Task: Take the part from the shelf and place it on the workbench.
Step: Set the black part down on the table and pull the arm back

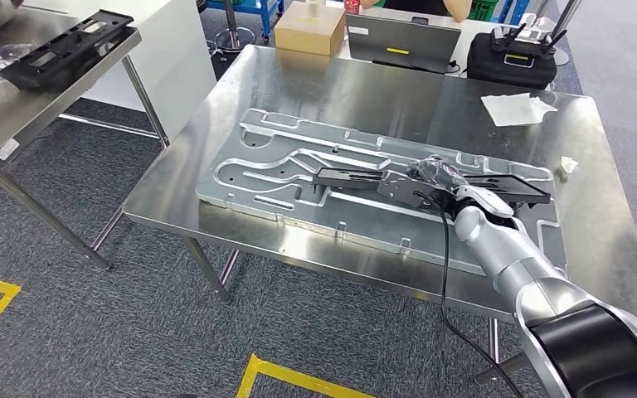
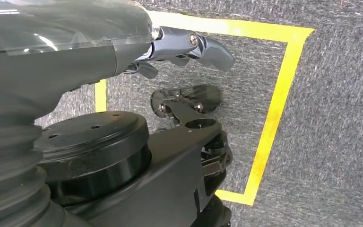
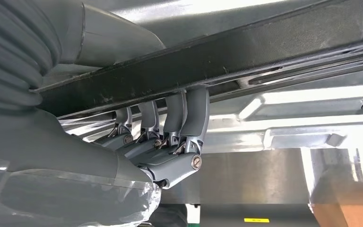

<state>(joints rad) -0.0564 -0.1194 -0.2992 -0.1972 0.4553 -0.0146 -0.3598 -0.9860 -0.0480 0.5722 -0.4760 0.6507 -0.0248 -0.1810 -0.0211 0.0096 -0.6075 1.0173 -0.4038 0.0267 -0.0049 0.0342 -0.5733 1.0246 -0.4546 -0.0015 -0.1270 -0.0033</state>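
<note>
The right hand grips the long black part over the metal plate on the desk. The right wrist view shows its fingers curled against the part's edge. The left hand hangs over the carpet, fingers loosely apart, holding nothing.

Two steel tables: a large stainless workbench in the middle and a smaller grey metal table at far left. One pale aluminium fixture plate with milled recesses lies on the workbench. Two long black plastic parts: one over the plate, one on the left table. One brown cardboard box, one grey laptop, one black case, far. Two scraps of white paper at right: one flat, one crumpled.
</note>
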